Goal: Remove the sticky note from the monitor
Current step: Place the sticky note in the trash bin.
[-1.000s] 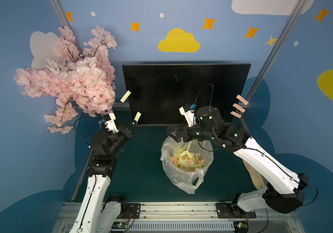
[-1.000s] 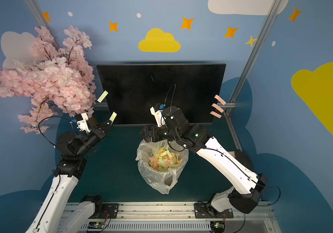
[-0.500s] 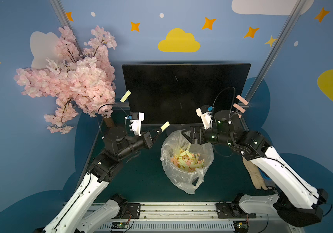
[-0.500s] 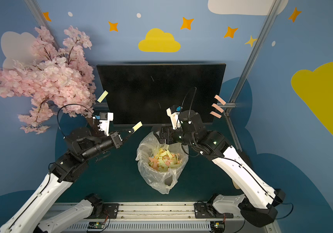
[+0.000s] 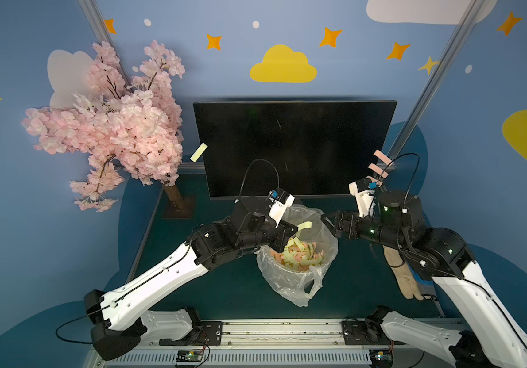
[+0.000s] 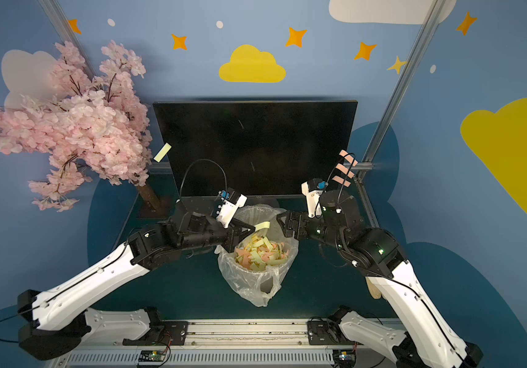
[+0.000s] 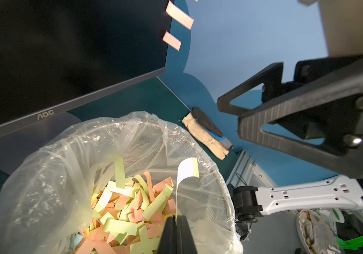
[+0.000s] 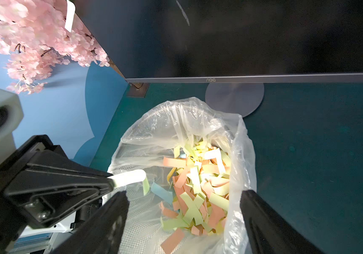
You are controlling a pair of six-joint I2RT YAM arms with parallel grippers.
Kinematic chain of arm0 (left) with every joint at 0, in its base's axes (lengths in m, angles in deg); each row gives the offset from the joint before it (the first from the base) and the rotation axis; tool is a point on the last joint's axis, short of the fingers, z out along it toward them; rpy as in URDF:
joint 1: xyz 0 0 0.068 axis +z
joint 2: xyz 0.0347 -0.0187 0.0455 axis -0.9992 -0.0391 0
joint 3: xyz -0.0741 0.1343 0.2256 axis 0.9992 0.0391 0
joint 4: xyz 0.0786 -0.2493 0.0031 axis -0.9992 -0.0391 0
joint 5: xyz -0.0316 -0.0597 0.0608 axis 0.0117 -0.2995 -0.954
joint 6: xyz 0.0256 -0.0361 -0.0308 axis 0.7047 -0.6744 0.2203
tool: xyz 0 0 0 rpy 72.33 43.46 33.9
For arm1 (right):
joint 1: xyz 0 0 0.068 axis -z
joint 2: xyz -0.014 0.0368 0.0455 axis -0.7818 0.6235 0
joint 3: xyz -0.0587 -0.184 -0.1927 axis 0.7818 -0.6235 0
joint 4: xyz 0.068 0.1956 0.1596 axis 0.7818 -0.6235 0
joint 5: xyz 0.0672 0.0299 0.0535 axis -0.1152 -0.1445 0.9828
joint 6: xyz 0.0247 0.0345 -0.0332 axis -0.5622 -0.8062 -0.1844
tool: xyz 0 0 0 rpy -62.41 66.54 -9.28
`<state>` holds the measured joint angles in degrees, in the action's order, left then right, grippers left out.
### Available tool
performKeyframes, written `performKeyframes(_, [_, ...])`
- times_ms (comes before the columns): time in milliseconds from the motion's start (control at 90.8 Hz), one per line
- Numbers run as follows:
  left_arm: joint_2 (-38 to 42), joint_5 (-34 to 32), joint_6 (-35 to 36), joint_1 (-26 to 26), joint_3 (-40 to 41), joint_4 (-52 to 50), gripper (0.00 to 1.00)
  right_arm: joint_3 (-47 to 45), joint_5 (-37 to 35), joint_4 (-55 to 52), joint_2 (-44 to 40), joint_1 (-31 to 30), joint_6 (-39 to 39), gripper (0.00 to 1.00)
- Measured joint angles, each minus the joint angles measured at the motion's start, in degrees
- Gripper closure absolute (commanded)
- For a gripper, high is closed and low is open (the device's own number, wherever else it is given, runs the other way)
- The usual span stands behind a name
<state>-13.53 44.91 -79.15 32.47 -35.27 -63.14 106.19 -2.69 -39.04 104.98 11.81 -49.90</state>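
Observation:
The black monitor (image 5: 294,146) (image 6: 255,146) stands at the back of the green table. My left gripper (image 5: 297,230) (image 7: 176,217) is shut on a yellow sticky note (image 5: 304,227) (image 7: 187,171), which curls out over the mouth of the bag-lined bin (image 5: 287,283). My right gripper (image 5: 327,224) (image 8: 183,193) hangs open and empty at the bin's right rim, facing the left one. A yellow note (image 5: 199,152) sticks to the monitor's left edge. Three pink notes (image 5: 380,156) (image 6: 348,157) stick to its right edge.
The bin (image 6: 255,286) holds several yellow and pink strips. A pink blossom tree (image 5: 115,127) stands left of the monitor. A beige glove (image 5: 405,274) lies at the table's right edge under the right arm. An aluminium rail (image 5: 271,331) runs along the front.
My left arm swung right from the monitor's lower left edge to above the bin, carrying the yellow note. My right gripper drew back to the right, off the bin's middle.

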Motion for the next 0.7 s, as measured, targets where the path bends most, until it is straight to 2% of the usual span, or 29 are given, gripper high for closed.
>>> performKeyframes(110, [-3.23, -2.25, 2.29, -1.92, -1.84, -3.28, 0.94, -0.33, 0.00, -0.61, -0.09, 0.66, 0.00, 0.15])
performKeyframes(209, [-5.46, -3.74, 3.78, -2.67, -2.54, -5.64, 0.82, -0.61, 0.13, -0.90, -0.04, 1.01, 0.00, 0.15])
performKeyframes(264, [-6.29, -4.31, 4.33, -2.78, -2.75, -6.62, 0.68, -0.63, 0.20, -0.96, 0.04, 1.20, 0.02, 0.15])
performKeyframes(352, [-7.39, -5.07, 5.07, -2.86, -3.43, -8.00, 0.35, -0.63, 0.37, -1.03, 0.26, 1.33, 0.04, 0.15])
performKeyframes(485, [-8.68, -5.66, 5.97, -2.86, -5.09, -8.68, 0.03, -0.63, 0.63, -1.03, 0.63, 1.62, 0.07, 0.15])
performKeyframes(529, [-8.94, -5.73, 6.38, -2.86, -5.70, -8.74, 0.00, -0.63, 0.68, -1.03, 0.76, 1.73, 0.11, 0.15])
performKeyframes(705, [-9.35, -5.88, 7.02, -2.86, -7.76, -8.70, 0.00, -0.63, 1.09, -1.05, 1.29, 2.14, 0.22, 0.15])
